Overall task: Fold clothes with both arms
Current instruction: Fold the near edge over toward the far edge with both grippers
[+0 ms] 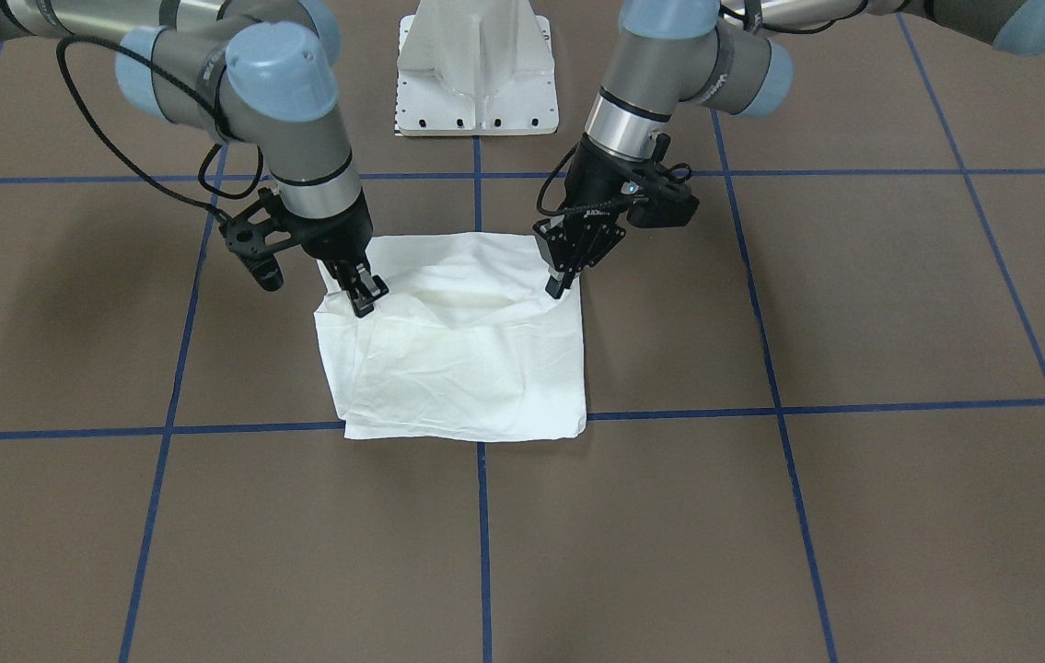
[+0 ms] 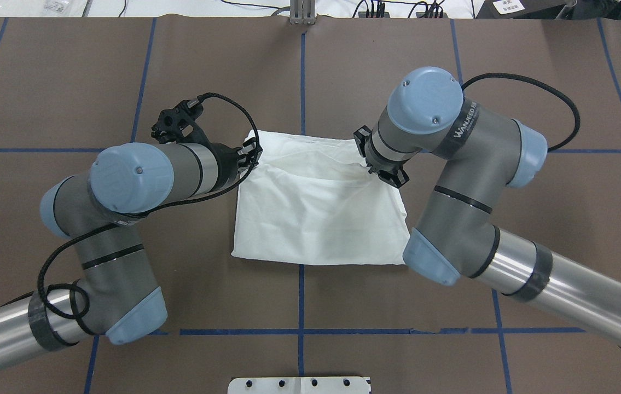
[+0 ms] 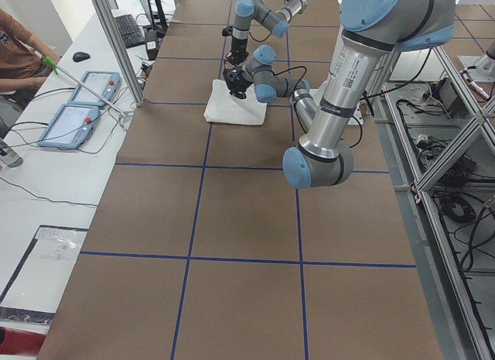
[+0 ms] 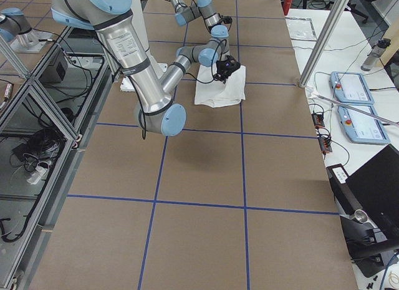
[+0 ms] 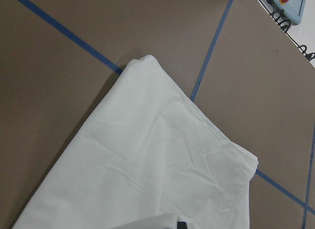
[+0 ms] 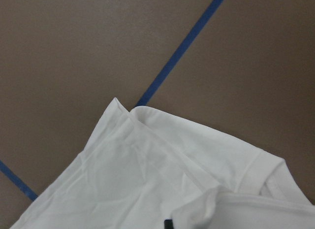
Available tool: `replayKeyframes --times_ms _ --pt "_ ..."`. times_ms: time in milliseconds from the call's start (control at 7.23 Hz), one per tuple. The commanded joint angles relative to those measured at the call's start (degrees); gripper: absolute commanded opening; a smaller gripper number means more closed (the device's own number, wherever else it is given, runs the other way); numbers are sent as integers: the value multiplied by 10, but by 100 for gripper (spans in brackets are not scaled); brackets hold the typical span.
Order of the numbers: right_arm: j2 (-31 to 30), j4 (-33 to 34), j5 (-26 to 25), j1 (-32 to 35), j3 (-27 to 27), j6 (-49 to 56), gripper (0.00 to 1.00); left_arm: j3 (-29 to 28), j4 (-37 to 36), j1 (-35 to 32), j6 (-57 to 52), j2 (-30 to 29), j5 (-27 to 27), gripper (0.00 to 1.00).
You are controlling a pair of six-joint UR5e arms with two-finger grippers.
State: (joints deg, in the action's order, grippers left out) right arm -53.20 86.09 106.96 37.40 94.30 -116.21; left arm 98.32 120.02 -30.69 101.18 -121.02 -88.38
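Note:
The white shirt (image 1: 458,368) lies folded into a rough square at the table's middle; its printed text, collar and label are hidden. It also shows in the overhead view (image 2: 315,219). My left gripper (image 1: 559,290) is shut on the top layer at one side edge. My right gripper (image 1: 365,302) is shut on the same layer at the opposite edge. The held layer is raised a little, with a slack fold between the two grippers. In the left wrist view the shirt (image 5: 147,160) lies below the fingers, and likewise in the right wrist view (image 6: 147,179).
The white pedestal base (image 1: 476,74) stands behind the shirt on the robot's side. Blue tape lines (image 1: 482,534) grid the brown table. Control tablets (image 3: 73,116) and a seated person (image 3: 19,50) are beyond the table's far edge.

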Motion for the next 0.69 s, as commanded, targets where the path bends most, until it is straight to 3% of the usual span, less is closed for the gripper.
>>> replayKeyframes --times_ms 0,138,277,415,554 --pt "89 -78 34 45 -199 84 98 -132 78 -43 -48 -40 0 33" --pt "97 -131 41 68 -240 158 100 -169 108 -61 -88 -46 0 70" --pt "92 -132 64 102 -246 243 100 -170 111 -68 -105 -46 0 74" --pt "80 -132 88 120 -245 255 100 -169 113 -71 -106 -47 0 82" --pt "63 -133 113 136 -236 257 100 -168 117 -83 -110 -46 -17 82"
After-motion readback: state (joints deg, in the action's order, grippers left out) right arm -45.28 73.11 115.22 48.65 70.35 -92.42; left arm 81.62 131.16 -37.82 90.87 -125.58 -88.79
